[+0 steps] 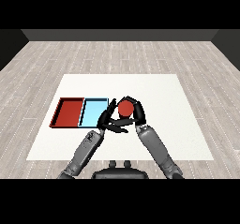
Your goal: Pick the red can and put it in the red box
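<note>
Two trays sit side by side at the left of the white desk (187,124), and reading from the left edge of the frame the red tray (69,113) comes first, with nothing in it. Touching its right side is the light blue tray (93,111), also bare inside. Just right of that, near the middle of the frame, the left hand (107,120) reaches up from the lower left; its fingers look straight and spread rather than curled, and they lie close against the right hand, holding nothing as far as I can tell. Next comes the red can (125,108), standing just right of the blue tray's right edge and seen from above as a red disc. The right hand (133,115), coming in from the lower right, is curled round the can, fingers arching over its far side and the thumb beneath.

Judging from this, the pick looks done or nearly so: the can is enclosed, though whether it has left the desk cannot be told. What remains is the whole transfer leftward, across the blue tray to the red one, then the release inside it.
</note>
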You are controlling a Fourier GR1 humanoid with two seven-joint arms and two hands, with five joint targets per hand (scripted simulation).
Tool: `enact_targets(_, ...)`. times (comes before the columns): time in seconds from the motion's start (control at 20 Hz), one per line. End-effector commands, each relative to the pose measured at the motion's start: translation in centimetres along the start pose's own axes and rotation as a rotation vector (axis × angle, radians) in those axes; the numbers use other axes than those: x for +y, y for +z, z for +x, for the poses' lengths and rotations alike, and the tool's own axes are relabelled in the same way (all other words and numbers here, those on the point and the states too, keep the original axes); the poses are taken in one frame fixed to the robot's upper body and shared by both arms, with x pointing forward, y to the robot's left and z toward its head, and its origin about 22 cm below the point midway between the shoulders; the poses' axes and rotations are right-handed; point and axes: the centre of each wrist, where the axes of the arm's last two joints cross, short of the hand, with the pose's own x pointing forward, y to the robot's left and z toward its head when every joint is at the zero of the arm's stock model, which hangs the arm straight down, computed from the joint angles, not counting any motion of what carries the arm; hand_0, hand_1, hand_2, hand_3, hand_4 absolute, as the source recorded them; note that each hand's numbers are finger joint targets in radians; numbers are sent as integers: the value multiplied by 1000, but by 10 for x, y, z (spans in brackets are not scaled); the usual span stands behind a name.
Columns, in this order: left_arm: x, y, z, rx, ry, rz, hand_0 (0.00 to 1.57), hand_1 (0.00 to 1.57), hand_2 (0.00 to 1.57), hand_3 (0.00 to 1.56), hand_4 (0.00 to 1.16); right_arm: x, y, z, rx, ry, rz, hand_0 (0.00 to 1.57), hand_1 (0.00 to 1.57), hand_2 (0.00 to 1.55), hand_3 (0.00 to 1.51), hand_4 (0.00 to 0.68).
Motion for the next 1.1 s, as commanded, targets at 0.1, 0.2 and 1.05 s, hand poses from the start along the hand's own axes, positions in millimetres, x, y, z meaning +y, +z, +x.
enact_targets(0.1, 2, -8, -11, -22, -18, -22, 0, 0, 0, 0, 0, 24, 5, 4, -10, -25, 30, 1457, 1457, 1421, 1367, 518)
enact_targets(0.2, -15, 1, -17, -32, -83, -5, 0, 0, 0, 0, 234, 28, -2, -4, 1, -61, 45, 1467, 1467, 1425, 1368, 502)
enact_targets(1.05, -4, -17, 18, 23, -28, 282, 1571, 1571, 1505, 1382, 792, 29, -6, 3, -35, -35, 64, 1511, 1511, 1444, 1383, 536)
